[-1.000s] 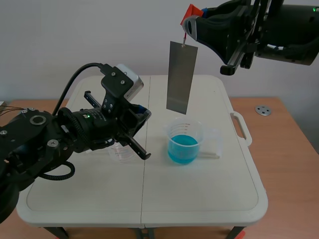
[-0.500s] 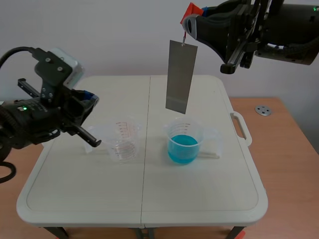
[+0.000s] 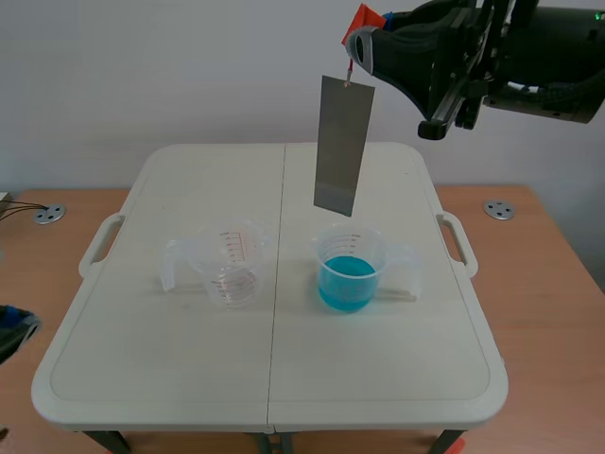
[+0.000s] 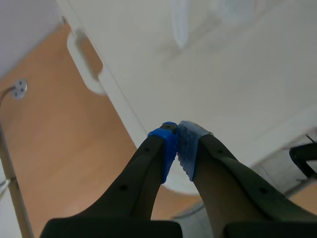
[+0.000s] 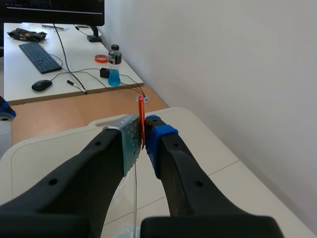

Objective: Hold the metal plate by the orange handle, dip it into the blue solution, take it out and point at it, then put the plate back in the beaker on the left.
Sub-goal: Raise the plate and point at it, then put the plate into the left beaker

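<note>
Now that the left arm has drawn back from over the table, its pointing at the plate looks finished. The left claw [image 4: 177, 144] hangs past the rounded edge of the white plastic folding table [image 3: 378, 378], its two blue dotted pads pressed together on nothing. Ahead of that claw and well apart from it stands the empty clear plastic measuring beaker [image 3: 232, 265], uncovered since the arm left and free to receive the plate. The long grey rectangular metal plate [image 3: 341, 147] has not shifted. It hangs nearly upright below the right claw, its lower edge above and clear of the clear beaker of blue solution [image 3: 348, 271]. The right claw [image 3: 363, 45], raised high on the arm from the right, is almost closed. Its pads are clamped on the thin orange handle [image 3: 365, 19] with only the tab's thickness between them, and the plate dangles beneath. By my reading the dip and the pointing are done; what remains is carrying the plate across to the empty beaker and lowering it in.
</note>
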{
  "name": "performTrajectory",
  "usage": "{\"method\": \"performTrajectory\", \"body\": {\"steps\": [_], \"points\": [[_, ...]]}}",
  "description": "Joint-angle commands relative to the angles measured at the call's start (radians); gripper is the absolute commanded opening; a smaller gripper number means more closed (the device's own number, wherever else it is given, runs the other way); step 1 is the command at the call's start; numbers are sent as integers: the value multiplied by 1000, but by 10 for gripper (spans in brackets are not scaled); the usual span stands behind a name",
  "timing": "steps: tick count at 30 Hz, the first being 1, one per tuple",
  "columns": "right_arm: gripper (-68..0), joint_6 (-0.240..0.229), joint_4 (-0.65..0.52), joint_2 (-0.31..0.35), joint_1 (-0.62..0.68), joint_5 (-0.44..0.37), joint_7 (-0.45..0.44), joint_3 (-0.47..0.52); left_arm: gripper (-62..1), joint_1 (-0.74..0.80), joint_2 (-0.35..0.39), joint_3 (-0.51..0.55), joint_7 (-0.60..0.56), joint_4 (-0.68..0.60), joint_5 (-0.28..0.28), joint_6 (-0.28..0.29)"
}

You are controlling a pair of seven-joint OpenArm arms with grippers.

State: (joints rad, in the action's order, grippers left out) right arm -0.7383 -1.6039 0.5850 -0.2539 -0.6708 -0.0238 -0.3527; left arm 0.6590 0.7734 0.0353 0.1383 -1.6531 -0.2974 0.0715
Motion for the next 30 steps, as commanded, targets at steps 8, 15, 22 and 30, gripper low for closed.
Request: {"method": "performTrajectory", "body": {"steps": [8, 15, 22, 30], "points": [[-660, -7, -11, -4, -31, -23, -26, 18, -582, 259, -25, 3, -46, -3, -6, -2], [-660, -7, -11, -40, -41, -22, -22, 17, -582, 364, -117, 2, -96, 34, -6, 2], [-660, -7, -11, -87, -82, -21, 13, 11, -582, 363, -219, -17, -95, 123, 9, 2], [-660, -7, -9, -154, -146, -14, 59, -39, -582, 362, -278, -37, -95, 188, 36, 4]]}}
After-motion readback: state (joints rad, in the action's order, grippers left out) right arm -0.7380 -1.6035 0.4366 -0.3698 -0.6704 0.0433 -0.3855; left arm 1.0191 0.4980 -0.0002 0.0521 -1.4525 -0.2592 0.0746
